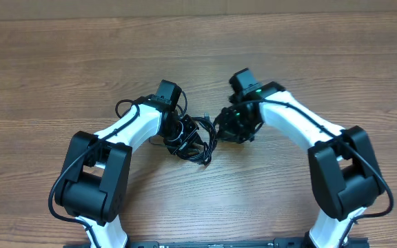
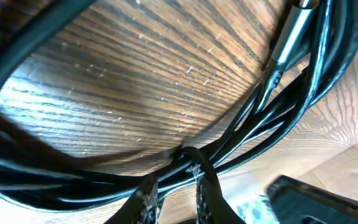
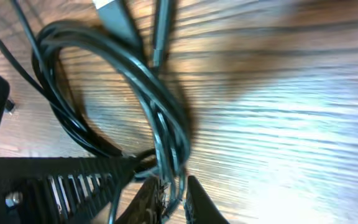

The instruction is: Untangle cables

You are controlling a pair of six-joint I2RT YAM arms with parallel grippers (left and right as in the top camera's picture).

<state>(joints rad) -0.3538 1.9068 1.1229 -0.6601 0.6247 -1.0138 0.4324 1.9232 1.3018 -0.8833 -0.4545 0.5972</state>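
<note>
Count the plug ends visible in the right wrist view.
2. A silver flat plug sits at the top edge, and a dark plug lies just right of it. Others may be hidden in the looped cables or out of frame.

Tangled black cables, looped

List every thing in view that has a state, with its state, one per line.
cables: tangled, bundled in loops on the table
left gripper: nearly closed, pinching strands of the cables
right gripper: nearly closed, pinching strands of the cables
</note>
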